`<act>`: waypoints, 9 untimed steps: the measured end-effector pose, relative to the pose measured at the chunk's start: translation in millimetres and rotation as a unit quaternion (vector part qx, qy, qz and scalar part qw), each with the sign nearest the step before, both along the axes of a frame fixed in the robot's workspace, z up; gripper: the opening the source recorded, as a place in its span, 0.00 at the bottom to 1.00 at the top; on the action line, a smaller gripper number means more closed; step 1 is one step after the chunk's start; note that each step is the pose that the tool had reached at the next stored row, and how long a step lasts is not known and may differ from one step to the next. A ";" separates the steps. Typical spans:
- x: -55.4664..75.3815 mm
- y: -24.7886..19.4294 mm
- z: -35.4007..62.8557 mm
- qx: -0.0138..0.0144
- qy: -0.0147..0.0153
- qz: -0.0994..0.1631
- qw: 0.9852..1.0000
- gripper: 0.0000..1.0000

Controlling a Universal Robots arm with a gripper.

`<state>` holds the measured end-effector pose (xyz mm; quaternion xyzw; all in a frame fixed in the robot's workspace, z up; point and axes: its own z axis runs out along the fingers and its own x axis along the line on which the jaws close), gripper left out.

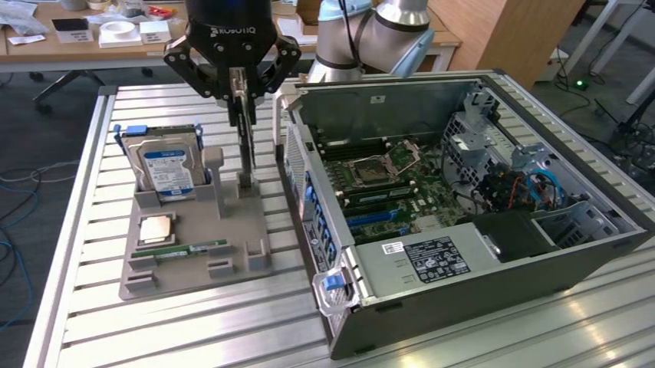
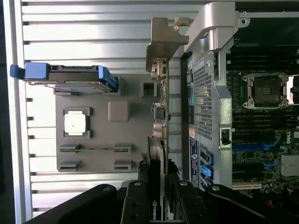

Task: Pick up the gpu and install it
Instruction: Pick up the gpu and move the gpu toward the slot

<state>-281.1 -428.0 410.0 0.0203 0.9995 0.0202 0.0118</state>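
Graphics card [image 1: 247, 153] on edge in the end effector's [image 1: 244, 107] pinch, right between grey tray and open computer case!

Grey tray [image 1: 143, 284] on the slatted counter [image 1: 184, 330]: hard drive [image 1: 164, 165] standing upright in the back slot, square processor [image 1: 156, 228] flat in its pocket, green memory stick [image 1: 179, 249] lying in the clips just in front. Close beside the tray, computer case [image 1: 573, 253] on its side, panel off, with motherboard [image 1: 384, 180] and silver-grey power supply [image 1: 435, 257] inside. End effector partly spread, fingers [image 2: 140, 186] clamped on both faces of the thin card, pointing straight down. Card's lower end right at the tray's slotted post [image 1: 251, 186]; touching or just clear, cannot tell. Silvery bracket [image 2: 163, 42] at the end away from the fingers, near the case's corner.
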 end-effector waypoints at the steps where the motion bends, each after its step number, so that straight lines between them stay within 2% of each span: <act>1: 0.1 0.0 0.0 0.000 0.000 0.001 1.000 0.26; 9: 1.8 0.0 0.0 0.000 0.000 0.001 1.000 0.26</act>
